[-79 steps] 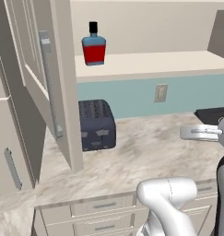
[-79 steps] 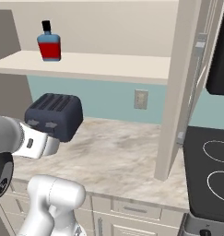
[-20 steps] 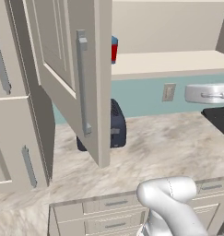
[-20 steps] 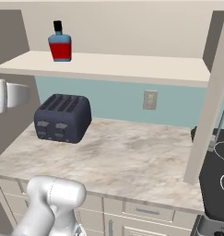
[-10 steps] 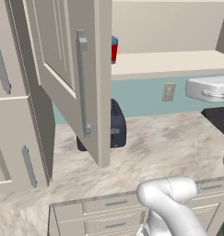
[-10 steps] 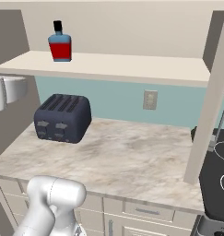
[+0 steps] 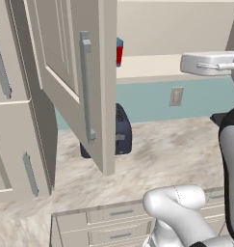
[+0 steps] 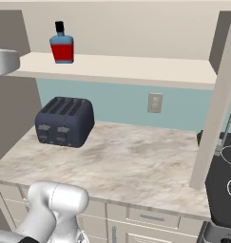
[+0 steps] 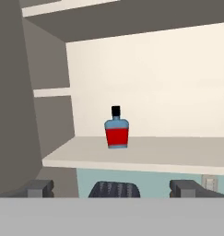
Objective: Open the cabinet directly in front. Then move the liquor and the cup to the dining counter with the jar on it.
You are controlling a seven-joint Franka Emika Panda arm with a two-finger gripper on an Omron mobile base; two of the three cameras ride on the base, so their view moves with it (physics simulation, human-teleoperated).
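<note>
Now the claw (image 9: 111,188) gapes wide and empty, level with the cabinet (image 7: 75,72) shelf, well apart from the liquor (image 9: 116,130), which stands upright on that shelf above the dark toaster (image 8: 64,122) on the surface (image 8: 131,161).

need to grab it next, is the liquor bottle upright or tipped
Upright: the liquor stands on its base on the cabinet shelf, black cap on top.

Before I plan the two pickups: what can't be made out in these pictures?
- The liquor: in the left base view, mostly hidden behind the open cabinet door.
- The toaster: half hidden by that door in the left base view; bottom edge cuts it in the hand view.
- The gripper: only tips visible, hand view.
</note>
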